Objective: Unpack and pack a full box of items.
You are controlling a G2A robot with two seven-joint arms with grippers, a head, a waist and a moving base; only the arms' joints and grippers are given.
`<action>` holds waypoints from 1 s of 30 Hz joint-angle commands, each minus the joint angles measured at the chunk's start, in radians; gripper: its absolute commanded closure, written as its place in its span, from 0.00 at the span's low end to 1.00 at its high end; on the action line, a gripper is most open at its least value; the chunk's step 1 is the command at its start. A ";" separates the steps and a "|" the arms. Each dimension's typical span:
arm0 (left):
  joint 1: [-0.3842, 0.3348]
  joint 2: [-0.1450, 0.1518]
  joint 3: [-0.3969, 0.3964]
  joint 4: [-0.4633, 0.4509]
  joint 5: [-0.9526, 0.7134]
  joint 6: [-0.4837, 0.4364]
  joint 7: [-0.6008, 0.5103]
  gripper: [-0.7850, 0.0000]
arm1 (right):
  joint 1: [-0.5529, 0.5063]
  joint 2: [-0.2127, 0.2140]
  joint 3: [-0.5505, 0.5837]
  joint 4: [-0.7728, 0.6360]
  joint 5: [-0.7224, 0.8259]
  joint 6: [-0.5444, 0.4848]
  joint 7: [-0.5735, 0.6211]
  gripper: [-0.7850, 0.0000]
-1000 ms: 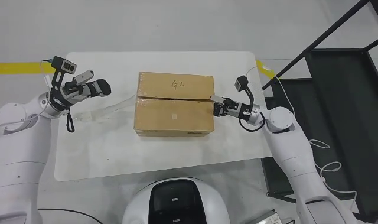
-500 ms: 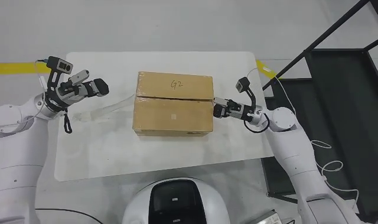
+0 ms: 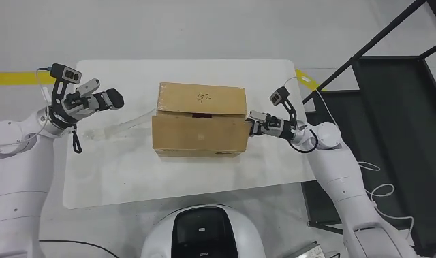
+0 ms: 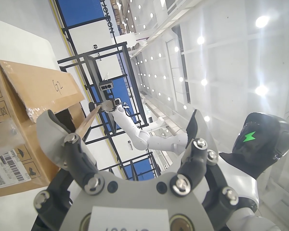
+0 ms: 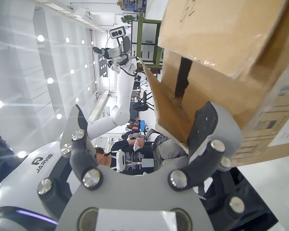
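Right claw (image 5: 139, 123) spread wide, one pad against corner edge of near flap (image 5: 166, 109); flap tilted up. Left claw (image 3: 117, 98) spread, well apart from box (image 3: 199, 139), wide strip of worktop (image 3: 109, 169) between. Box mid-worktop, margin on every side. Far flap (image 3: 202, 97) lies flat. Dark slit (image 3: 201, 116) between flaps. Cardboard brown, corrugated, tape shreds on flap edges. Worktop white, smooth, corners rounded.

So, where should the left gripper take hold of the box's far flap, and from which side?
I would grip the far flap by its free seam edge at the end nearest the left gripper, coming from that side. The near flap is raised, so a gap exposes that edge.
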 commanded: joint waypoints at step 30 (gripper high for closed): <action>-0.054 -0.008 0.116 0.014 -0.002 0.028 -0.106 0.00 | -0.297 0.035 -0.105 -0.387 -0.488 0.175 -0.308 0.00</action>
